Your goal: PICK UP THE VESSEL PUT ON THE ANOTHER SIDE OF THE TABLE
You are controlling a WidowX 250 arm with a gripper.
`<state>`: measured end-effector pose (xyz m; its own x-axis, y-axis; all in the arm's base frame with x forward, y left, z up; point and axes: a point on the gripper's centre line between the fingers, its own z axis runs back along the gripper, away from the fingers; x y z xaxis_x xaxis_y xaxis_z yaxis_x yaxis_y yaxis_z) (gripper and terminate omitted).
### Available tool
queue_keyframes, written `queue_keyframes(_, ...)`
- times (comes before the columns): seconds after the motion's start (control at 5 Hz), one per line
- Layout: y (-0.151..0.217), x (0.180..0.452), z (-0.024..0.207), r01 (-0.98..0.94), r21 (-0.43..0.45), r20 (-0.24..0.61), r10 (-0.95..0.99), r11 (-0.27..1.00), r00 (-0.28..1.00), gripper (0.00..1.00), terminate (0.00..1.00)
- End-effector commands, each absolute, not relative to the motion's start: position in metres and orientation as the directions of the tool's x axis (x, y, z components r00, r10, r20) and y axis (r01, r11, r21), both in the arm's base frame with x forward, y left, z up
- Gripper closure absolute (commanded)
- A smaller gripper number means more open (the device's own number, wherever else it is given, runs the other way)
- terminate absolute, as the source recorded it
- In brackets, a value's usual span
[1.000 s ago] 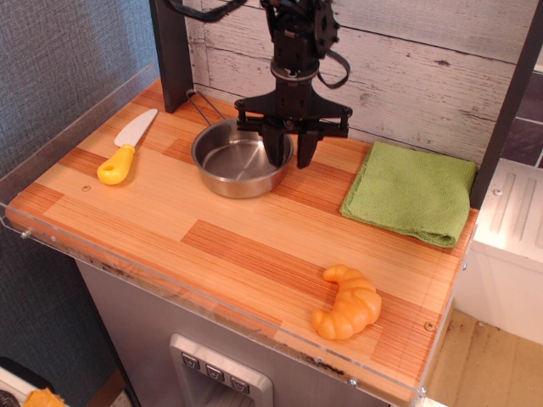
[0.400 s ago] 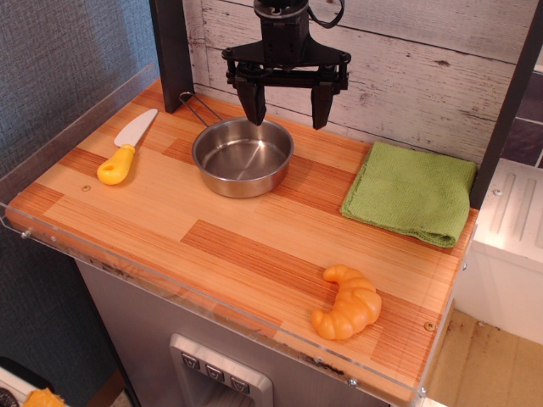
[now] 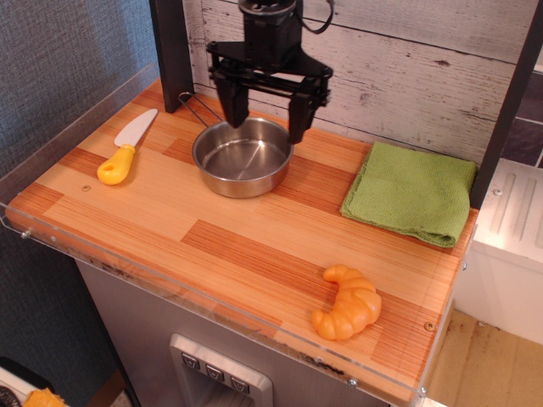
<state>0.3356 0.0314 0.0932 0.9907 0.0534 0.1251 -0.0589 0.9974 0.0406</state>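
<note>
1. Black and angular, our claw (image 3: pixel 265 112) hangs with its two fingers spread wide apart, holding nothing, poised over the far rim of the vessel.
2. Directly below the claw we see the vessel (image 3: pixel 243 157), a round, shallow pan of shiny stainless steel with a smooth, reflective inside, resting flat on the table (image 3: pixel 212 246).
3. Its thin two-wire handle (image 3: pixel 195 108) runs out from the rim to the claw's left and away toward the back wall, so the pan's long axis lies on that diagonal; the open mouth faces up.
4. Under everything, the table is a rectangular wooden top striped in light and reddish-brown bands, edged with a clear acrylic rim and small screws at the corners.
5. Well to the claw's left lies a toy knife (image 3: pixel 126 147) with a yellow handle and a pale blade.
6. To the claw's right, a folded green cloth (image 3: pixel 412 192) of soft, nubby weave lies flat.
7. Nearer the front edge and to the right of the claw sits an orange, glossy, ridged croissant (image 3: pixel 347 303), curved like a crescent.
8. We can read no writing or brand marks anywhere.
</note>
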Motion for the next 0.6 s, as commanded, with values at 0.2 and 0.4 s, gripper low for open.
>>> queue_keyframes(0.2, 0.0571, 0.3139, 0.1074, -0.095, 0.06, 0.215, 0.08, 0.994, 0.973, 0.0, 0.0)
queue_keyframes(0.4, 0.0571, 0.3139, 0.1074, -0.095, 0.06, 0.215, 0.08, 0.994, 0.973, 0.0, 1.0)
